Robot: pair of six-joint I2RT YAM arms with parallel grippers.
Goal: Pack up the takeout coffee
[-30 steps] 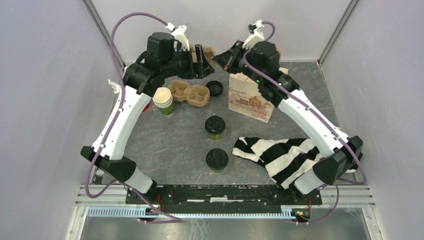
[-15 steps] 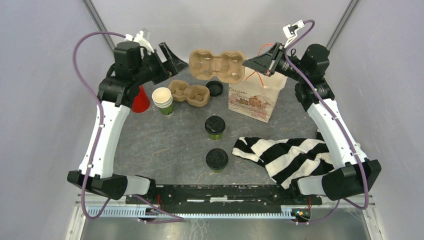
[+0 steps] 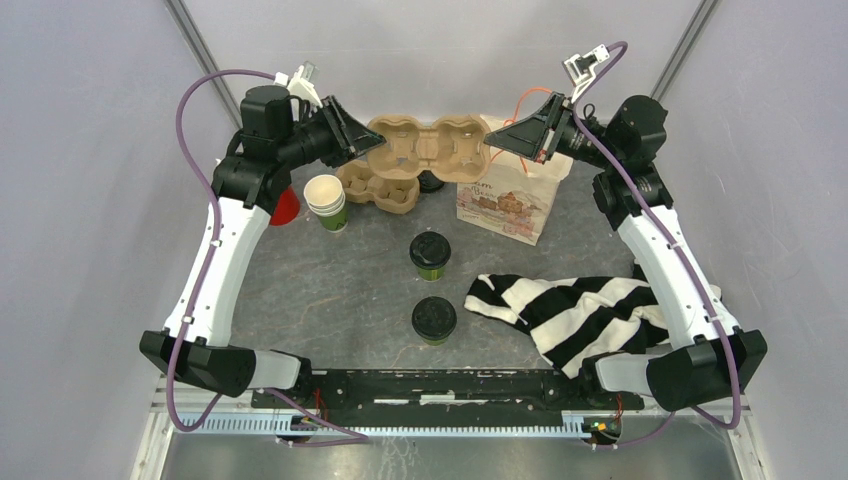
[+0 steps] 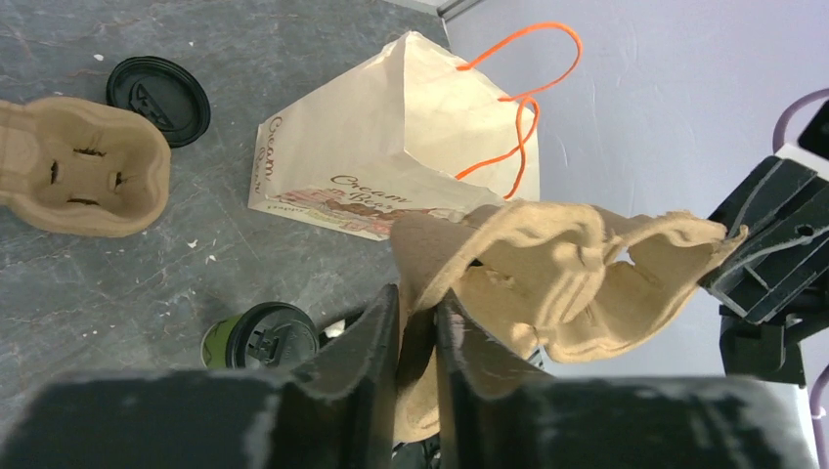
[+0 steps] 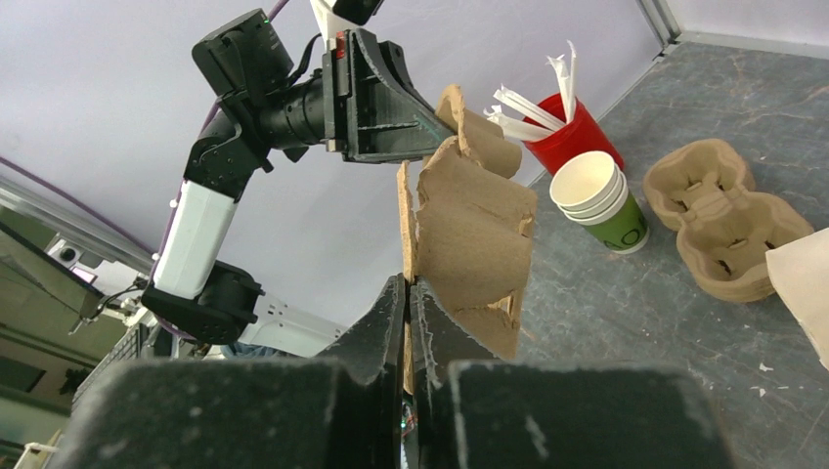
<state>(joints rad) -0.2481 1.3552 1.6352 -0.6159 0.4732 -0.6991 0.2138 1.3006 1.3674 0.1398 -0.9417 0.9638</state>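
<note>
pinching moulded pulp carrier (image 3: 432, 146), both grippers (image 3: 364, 144) (image 3: 498, 143)

Both arms reach high, hands facing each other.
The left hand (image 3: 360, 140) and right hand (image 3: 498, 138) each pinch one end of the brown carrier (image 3: 430, 145) held aloft between them. Both white forearms climb steeply from elbows low beside the bases.

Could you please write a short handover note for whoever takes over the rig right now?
The left gripper is shut on one end of the pulp carrier, held in the air; the right gripper is shut on the other end.
The far green cup and near green cup stand lidded mid-table, in no carrier.
Done: carrier raised.
Left: probably seat both cups, then pack.
</note>
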